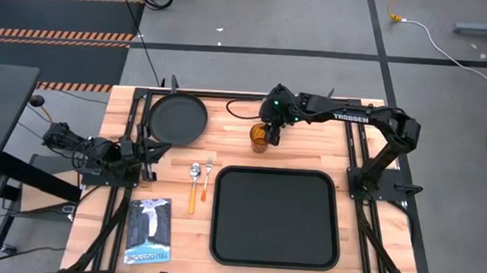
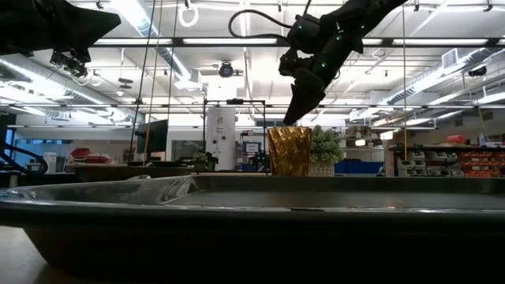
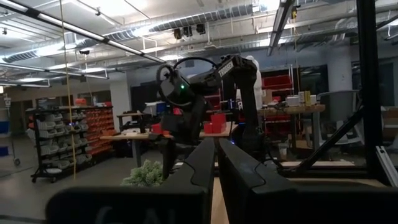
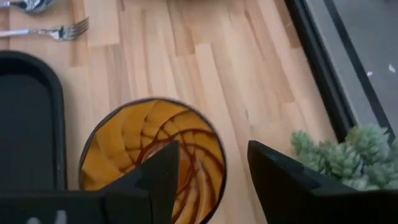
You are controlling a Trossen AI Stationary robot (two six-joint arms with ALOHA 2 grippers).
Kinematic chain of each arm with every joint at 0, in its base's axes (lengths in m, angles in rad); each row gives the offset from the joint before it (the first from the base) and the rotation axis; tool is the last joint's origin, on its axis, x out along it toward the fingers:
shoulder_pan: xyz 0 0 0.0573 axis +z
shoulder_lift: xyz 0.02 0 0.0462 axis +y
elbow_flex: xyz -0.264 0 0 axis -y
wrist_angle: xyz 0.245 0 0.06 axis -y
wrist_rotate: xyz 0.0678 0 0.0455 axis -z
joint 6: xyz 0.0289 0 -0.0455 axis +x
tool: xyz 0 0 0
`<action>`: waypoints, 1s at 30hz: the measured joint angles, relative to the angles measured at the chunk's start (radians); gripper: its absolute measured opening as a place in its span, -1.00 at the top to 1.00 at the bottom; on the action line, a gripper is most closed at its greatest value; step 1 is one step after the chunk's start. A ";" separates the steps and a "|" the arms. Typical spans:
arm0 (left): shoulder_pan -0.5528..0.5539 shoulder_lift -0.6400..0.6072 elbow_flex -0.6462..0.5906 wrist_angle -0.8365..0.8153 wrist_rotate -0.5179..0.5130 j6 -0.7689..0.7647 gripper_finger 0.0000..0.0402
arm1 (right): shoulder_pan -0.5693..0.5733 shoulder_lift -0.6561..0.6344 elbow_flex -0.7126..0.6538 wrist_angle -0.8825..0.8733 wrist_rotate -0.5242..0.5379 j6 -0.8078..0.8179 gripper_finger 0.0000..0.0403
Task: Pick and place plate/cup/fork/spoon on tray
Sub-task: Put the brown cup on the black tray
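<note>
The amber cup (image 1: 260, 140) stands upright on the wood just beyond the black tray's (image 1: 220, 237) far rim; it also shows in the low view (image 2: 289, 151). My right gripper (image 4: 208, 171) is open just above the cup (image 4: 118, 146), one finger over its mouth and one outside its rim. The round black plate (image 1: 178, 118) lies flat at the far left. The spoon (image 1: 195, 174) and the fork (image 1: 208, 170) lie side by side left of the tray. My left gripper (image 1: 152, 152) rests shut at the table's left, near the plate.
A printed booklet (image 1: 149, 230) lies near the front left corner. A small green plant (image 4: 339, 155) stands close beside the cup, also seen in the low view (image 2: 325, 145). Dark frame rails (image 1: 354, 152) run along both sides of the table.
</note>
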 joint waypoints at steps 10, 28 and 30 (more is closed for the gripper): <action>0.000 0.000 0.000 -0.001 0.000 -0.003 0.86 | -0.004 0.007 0.000 -0.007 0.022 0.000 0.11; 0.000 0.000 0.000 0.001 0.000 -0.008 0.86 | -0.011 0.038 0.000 -0.064 0.008 0.059 0.12; 0.000 0.000 0.000 -0.001 0.000 -0.007 0.87 | -0.011 0.038 0.000 -0.064 0.008 0.076 0.12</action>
